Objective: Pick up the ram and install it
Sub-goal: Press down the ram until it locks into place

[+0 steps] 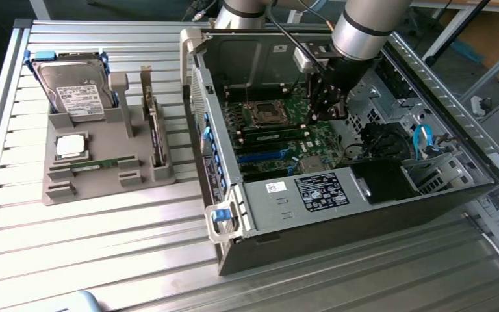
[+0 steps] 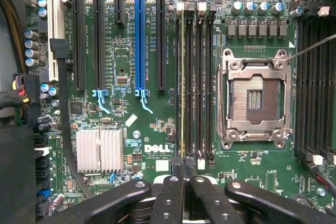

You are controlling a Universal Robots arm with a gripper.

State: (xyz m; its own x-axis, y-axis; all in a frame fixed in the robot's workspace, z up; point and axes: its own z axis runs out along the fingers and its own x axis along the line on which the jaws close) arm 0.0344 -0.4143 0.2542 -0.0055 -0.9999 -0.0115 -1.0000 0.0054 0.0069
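Note:
One ram [image 2: 182, 77] stands edge-up in a memory slot beside the empty processor socket [image 2: 255, 98]; in the exterior view this ram [image 1: 273, 137] is the green stick below the socket. My gripper [image 2: 184, 171] is shut, its fingertips together over the near end of that stick. Whether they touch it I cannot tell. From outside, the gripper [image 1: 327, 112] reaches down into the open computer case [image 1: 232, 195] over the motherboard. A second ram [image 1: 93, 164] lies flat in the grey holder [image 1: 102, 188] at the exterior view's left.
The grey holder also carries a hard drive [image 1: 76, 91], a square silver processor [image 1: 70, 146] and an upright dark expansion card [image 1: 153, 130]. Case walls, a drive cage [image 1: 423, 169] and cables [image 1: 421, 140] crowd the gripper. A silver heatsink [image 2: 100, 150] sits on the board.

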